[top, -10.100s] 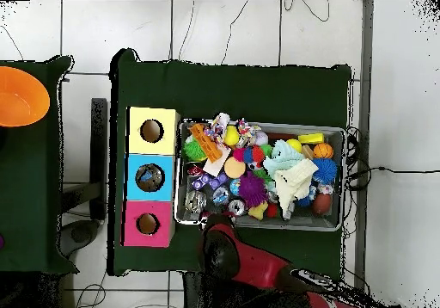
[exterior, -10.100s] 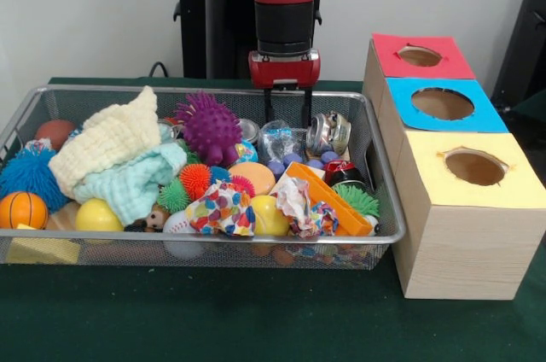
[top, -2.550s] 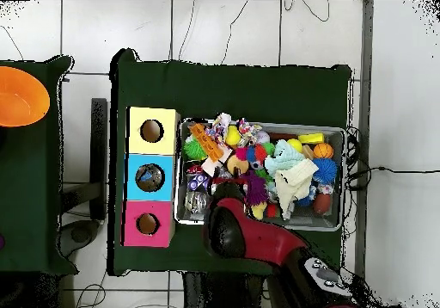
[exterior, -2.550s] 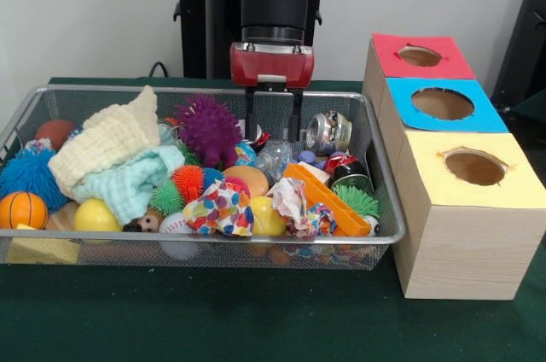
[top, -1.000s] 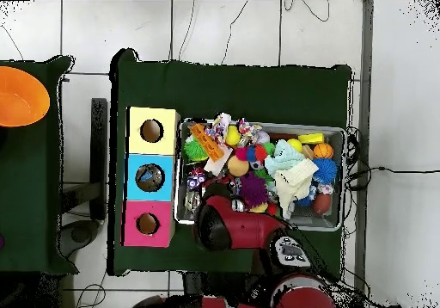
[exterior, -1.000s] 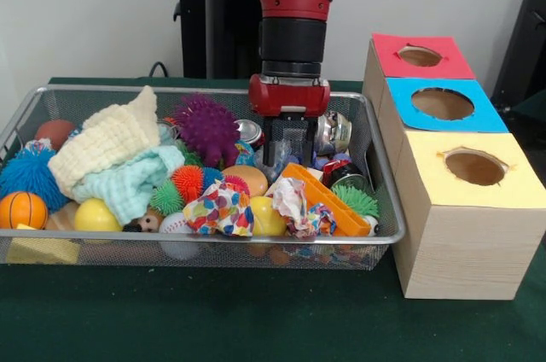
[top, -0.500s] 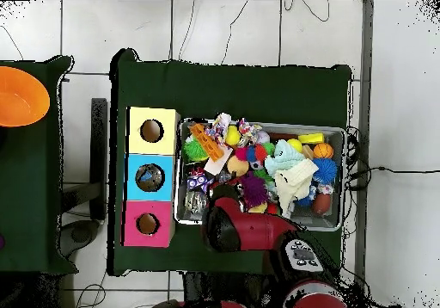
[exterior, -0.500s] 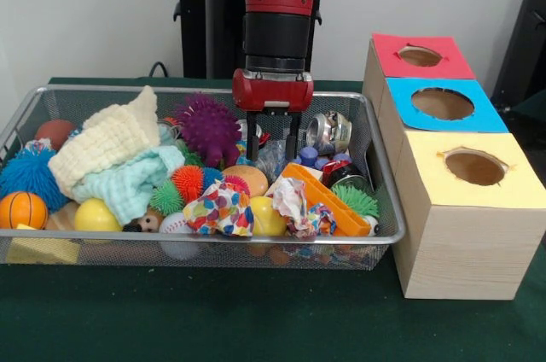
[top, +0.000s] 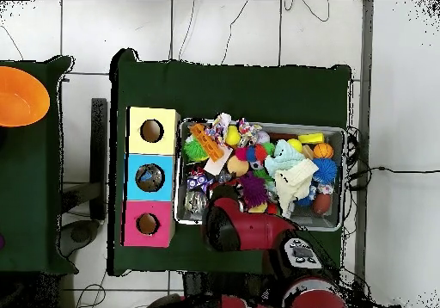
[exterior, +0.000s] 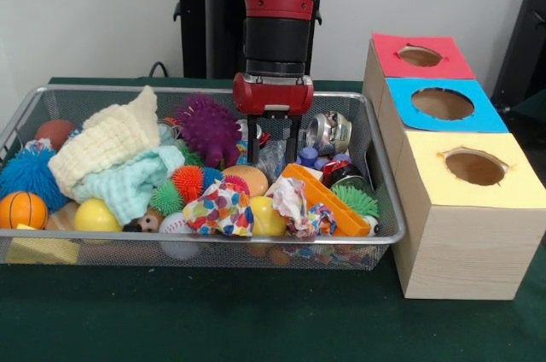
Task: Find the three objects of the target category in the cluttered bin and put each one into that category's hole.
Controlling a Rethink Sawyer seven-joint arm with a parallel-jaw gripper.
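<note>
The wire mesh bin (exterior: 213, 238) is full of toys, cloths and cans. One crushed clear plastic bottle (exterior: 273, 160) lies in its back right part, next to a purple spiky ball (exterior: 207, 127). My gripper (exterior: 273, 150) hangs at a tilt over it, open, with one finger on each side of the bottle and the tips down in the clutter. I cannot make out any other clear bottles. In the overhead view the red arm (top: 230, 224) covers the gripper and the bottle at the bin's (top: 337, 132) near left part.
Three wooden boxes with holes stand right of the bin: red-topped (exterior: 418, 56), blue-topped (exterior: 442, 104), yellow-topped (exterior: 473, 167). A crushed silver can (exterior: 328, 131) and loose blue caps (exterior: 309, 155) lie just right of the gripper. An orange bowl (top: 19, 98) sits on another table.
The gripper has shifted left from beside the silver can to stand astride the clear bottle and has risen slightly. Over the last half second it has barely moved.
</note>
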